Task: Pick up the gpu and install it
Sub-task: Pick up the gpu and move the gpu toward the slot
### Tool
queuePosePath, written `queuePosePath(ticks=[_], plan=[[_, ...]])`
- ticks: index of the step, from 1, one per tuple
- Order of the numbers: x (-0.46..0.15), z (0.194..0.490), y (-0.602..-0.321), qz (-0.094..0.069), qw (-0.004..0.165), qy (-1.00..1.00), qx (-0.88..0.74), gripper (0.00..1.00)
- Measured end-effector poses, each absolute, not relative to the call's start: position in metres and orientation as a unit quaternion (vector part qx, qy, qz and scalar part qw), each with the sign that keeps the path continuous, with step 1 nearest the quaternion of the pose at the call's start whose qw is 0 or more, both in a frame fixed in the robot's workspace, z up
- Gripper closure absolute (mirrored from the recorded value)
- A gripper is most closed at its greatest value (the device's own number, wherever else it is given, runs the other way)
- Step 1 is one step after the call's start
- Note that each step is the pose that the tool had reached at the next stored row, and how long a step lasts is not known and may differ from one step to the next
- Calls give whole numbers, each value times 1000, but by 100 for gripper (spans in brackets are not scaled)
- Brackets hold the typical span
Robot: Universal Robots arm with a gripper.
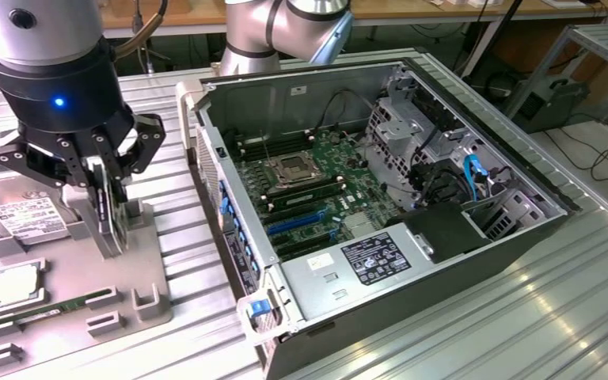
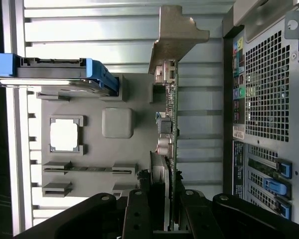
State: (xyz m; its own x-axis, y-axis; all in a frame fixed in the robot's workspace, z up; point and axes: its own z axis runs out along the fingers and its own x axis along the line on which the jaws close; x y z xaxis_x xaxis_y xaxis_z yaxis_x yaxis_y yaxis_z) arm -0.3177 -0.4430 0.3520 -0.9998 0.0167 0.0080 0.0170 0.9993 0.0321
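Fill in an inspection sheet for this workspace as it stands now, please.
Surface: ridged metal table with a grey fixture tray at the exterior view's left.
Job's things: gpu standing on edge in the tray, its silver bracket at one end; open computer case beside the tray, motherboard exposed.
Clutter: hard drive, processor and memory stick in the tray.
Grippers: gripper closed on the gpu, a finger on each face.
Cables: blue cables inside the case.
Surroundings: wooden workbench behind; loose floor cables.
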Motion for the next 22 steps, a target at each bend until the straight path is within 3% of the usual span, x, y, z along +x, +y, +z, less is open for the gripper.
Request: queuePosePath(ticks=[22], plan=[[-318,365,-443,-16,4,-1000,-8,73]])
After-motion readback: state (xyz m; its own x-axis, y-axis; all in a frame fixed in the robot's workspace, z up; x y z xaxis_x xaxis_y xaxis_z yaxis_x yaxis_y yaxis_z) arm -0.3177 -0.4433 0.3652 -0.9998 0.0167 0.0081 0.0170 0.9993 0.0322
